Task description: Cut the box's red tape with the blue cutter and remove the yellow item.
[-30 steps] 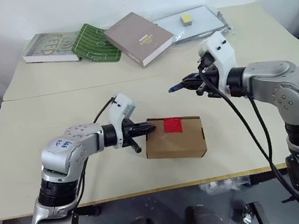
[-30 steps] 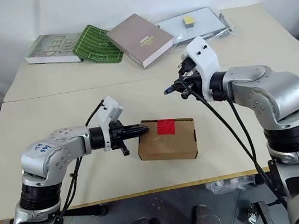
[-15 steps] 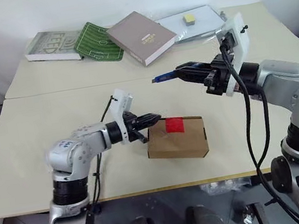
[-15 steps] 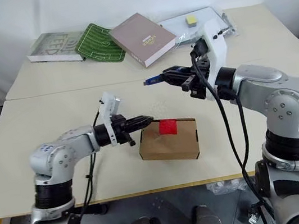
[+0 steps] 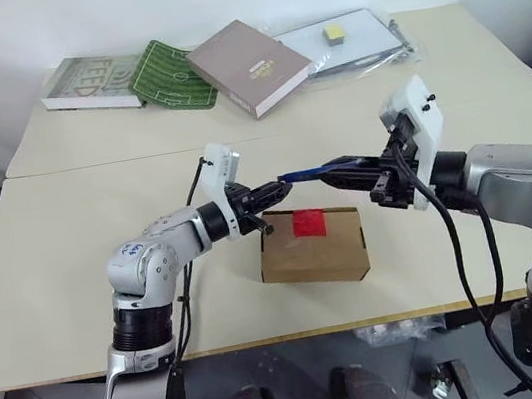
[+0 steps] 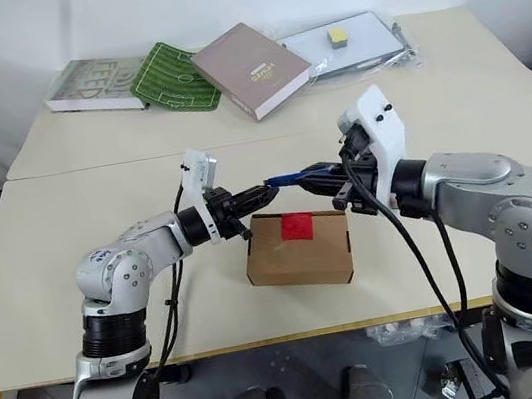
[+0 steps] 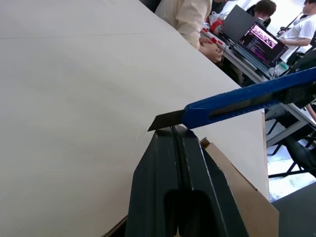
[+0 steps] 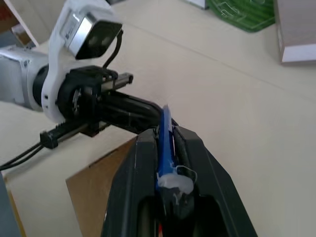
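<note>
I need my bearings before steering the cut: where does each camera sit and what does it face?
Head stereo pair: looks down over both arms at the brown cardboard box with its red tape square.
Left wrist: along the shut left claw, at the slim blue cutter.
Right wrist: along the right claw gripping the cutter.
Both wrist views share cutter and box.

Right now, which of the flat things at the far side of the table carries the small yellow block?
The clear plastic sleeve, rightmost in the row, carries the pale yellow block. The grey book, green pitch-patterned booklet and brown book carry nothing.
</note>
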You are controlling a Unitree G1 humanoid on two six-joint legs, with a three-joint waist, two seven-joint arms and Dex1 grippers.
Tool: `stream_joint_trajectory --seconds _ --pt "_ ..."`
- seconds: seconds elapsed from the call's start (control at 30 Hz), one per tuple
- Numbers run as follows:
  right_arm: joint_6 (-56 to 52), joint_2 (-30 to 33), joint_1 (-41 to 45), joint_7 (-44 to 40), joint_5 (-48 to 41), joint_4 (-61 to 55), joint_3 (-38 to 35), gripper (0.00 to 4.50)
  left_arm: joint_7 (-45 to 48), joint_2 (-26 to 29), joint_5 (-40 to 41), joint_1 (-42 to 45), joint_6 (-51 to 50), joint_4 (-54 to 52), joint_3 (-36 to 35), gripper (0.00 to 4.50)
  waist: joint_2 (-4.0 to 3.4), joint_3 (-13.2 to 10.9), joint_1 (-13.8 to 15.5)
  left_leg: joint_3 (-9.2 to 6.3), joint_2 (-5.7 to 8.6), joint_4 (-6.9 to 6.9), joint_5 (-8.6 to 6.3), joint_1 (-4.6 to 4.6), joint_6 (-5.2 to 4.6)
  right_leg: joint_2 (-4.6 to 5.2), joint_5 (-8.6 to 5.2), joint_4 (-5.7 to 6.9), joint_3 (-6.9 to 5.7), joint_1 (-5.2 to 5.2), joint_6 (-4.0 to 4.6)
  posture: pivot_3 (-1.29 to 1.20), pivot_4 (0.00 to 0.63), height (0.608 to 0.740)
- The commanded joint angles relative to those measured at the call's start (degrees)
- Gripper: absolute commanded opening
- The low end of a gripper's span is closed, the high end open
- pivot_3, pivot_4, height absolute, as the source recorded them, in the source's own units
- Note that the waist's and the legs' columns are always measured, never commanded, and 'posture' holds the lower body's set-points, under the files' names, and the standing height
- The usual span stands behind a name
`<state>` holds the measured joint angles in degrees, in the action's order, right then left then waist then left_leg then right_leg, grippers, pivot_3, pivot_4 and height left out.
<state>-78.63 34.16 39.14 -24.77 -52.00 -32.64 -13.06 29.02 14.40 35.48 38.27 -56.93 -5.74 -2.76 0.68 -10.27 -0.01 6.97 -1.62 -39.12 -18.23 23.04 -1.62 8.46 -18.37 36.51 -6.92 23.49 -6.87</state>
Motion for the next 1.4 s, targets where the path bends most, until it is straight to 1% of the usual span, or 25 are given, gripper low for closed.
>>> stream_joint_trajectory --seconds 0.03,0.43,0.53,0.63,0.77,0.9,1.0,1.17,1.33,1.4 --pt "-0.2 2.0 -0.4 -1.5 -1.1 -0.7 2.4 0.16 -0.6 0.5 0.4 1.7 2.0 -2.0 -1.8 0.02 0.0 0.0 0.0 0.0 0.0 0.0 0.0 0.0 0.0 0.0 0.0 0.0 0.0 0.0 0.0 0.0 0.15 0.74" --pt "2.7 8.9 1.8 -5.8 0.6 3.2 7.4 0.16 -1.5 0.7 0.5 1.1 2.6 -2.9 -2.4 0.02 0.01 0.0 0.0 -0.02 0.0 0.0 0.0 0.01 0.0 0.0 0.0 -0.02 -0.02 -0.01 0.0 0.0 0.15 0.74" --pt "4.1 9.3 2.2 -6.2 0.9 4.1 7.7 0.16 -1.8 0.8 0.8 0.7 2.2 -3.5 -2.5 0.02 0.01 0.0 0.1 -0.02 0.0 0.0 0.0 0.01 0.0 0.01 0.0 -0.03 -0.03 -0.01 0.0 0.0 0.15 0.74" --pt "4.9 10.0 2.8 -6.9 1.0 4.7 7.5 0.16 -1.4 1.7 1.5 -0.7 0.5 -5.1 -2.2 0.02 0.02 0.0 0.1 -0.02 0.0 0.0 0.0 0.02 0.0 0.01 0.0 -0.03 -0.03 -0.01 -0.01 0.0 0.15 0.74" --pt "5.8 10.5 5.4 -7.9 0.9 7.3 5.8 0.16 0.9 4.2 6.0 -4.0 -4.8 -9.2 -2.3 0.02 0.02 0.0 -0.1 -0.04 -0.01 0.0 0.0 0.02 0.0 0.0 0.0 -0.03 -0.04 -0.01 0.0 0.0 0.15 0.74" --pt "7.0 11.5 7.4 -9.2 1.5 9.8 5.9 0.16 2.5 7.1 9.1 -7.0 -8.0 -12.2 -2.7 0.02 0.02 0.0 0.0 -0.05 -0.02 0.0 0.0 0.01 0.0 0.0 0.0 -0.03 -0.04 -0.01 0.0 0.0 0.15 0.74" --pt "8.2 12.2 8.2 -10.5 2.6 11.3 6.8 0.16 2.7 8.4 10.5 -7.9 -9.3 -13.0 -3.2 0.02 0.02 0.0 0.1 -0.05 0.0 0.0 0.0 0.02 0.0 0.02 0.0 -0.04 -0.03 -0.01 0.0 0.0 0.15 0.74" --pt "9.2 13.5 9.0 -14.0 3.4 12.2 9.0 0.16 1.3 8.5 11.1 -7.3 -9.8 -14.4 -2.3 0.02 0.03 0.0 0.2 -0.07 0.05 -0.01 0.0 0.04 -0.01 0.06 0.02 -0.1 -0.04 -0.05 -0.04 0.0 0.15 0.74" --pt "11.0 15.6 9.3 -18.7 5.3 12.5 12.0 0.16 0.4 9.7 12.3 -7.4 -13.9 -16.4 -0.6 0.02 0.03 0.0 0.1 -0.07 0.02 -0.01 0.0 0.04 0.0 0.03 0.02 -0.09 -0.05 -0.04 -0.04 0.0 0.15 0.74" --pt "11.8 16.0 9.4 -19.7 6.0 12.9 12.6 0.16 0.0 10.3 13.7 -7.7 -15.8 -17.5 -2.0 0.02 0.03 0.0 0.1 -0.08 0.02 -0.01 0.0 0.04 0.0 0.03 0.02 -0.1 -0.05 -0.04 -0.04 0.0 0.15 0.74"
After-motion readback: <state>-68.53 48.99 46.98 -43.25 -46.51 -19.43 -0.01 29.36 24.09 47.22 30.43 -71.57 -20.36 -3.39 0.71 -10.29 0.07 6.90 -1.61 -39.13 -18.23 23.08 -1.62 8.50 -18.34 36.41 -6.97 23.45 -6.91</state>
